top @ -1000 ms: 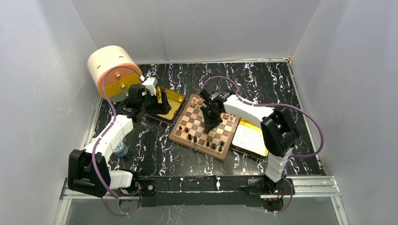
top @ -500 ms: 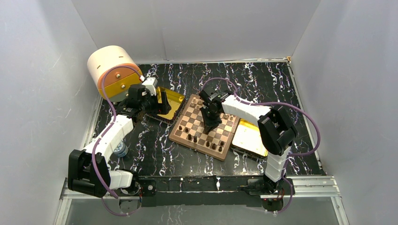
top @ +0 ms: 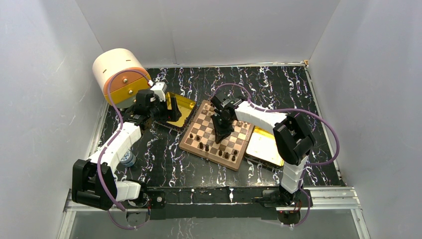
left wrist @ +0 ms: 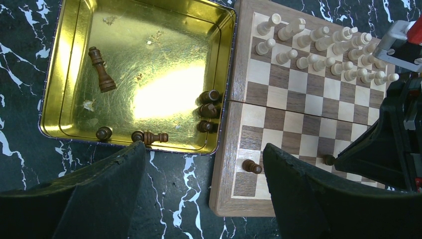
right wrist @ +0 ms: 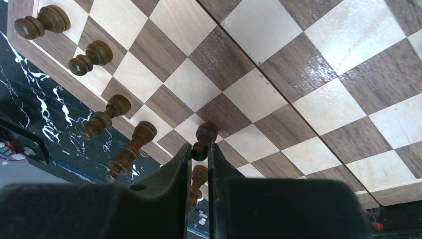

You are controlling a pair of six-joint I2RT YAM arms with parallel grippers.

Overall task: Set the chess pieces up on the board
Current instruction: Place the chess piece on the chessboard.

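since a second ago the right arm has slid a little to its left, carrying the right gripper [top: 221, 130] slightly across the board [top: 185, 146]; the left arm has not budged. seen from the right wrist, the two dark fingers [right wrist: 181, 169] stand almost together and look clamped on a dark pawn [right wrist: 203, 142], though the tips close only on its head, so i can't swear the grip is firm. the pawn is over the squares near one edge of the board, where more dark pieces [right wrist: 107, 117] stand in a line along the rim. the left gripper [left wrist: 203, 149] hangs with its fingers wide apart and holding nothing, above the near wall of a gold tray [left wrist: 164, 55] that lies right beside the board. in that tray a tall dark piece [left wrist: 101, 69] lies on its side, and several smaller dark pieces [left wrist: 208, 109] are bunched against the wall next to the board. light pieces [left wrist: 323, 47] fill two rows at the board's far edge. a second gold tray [top: 263, 147] lies against the board's opposite side.
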